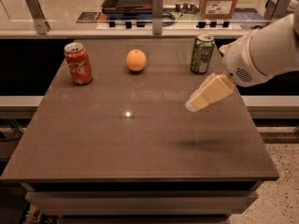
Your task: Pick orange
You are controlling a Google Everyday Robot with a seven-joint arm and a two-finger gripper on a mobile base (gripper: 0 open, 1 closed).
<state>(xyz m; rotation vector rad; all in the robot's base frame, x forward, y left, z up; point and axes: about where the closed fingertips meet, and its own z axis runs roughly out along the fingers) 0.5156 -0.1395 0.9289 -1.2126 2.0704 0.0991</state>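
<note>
Gripper off to the right, orange not yet reached

The gripper (208, 93) hangs above the right side of the table (140, 143); it is spread wide open. The orange (136, 60) sits well apart at the far middle, between the green can (202, 54) and the Coca-Cola can (78, 63). A leftward reach could clip the nearby green can, and an off-centre touch would likely send the round fruit rolling.

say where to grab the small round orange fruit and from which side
Grip the small round orange fruit across its widest middle, as it is a ball sitting free on the brown table. Probably come from the front right, where the gripper hangs.
</note>
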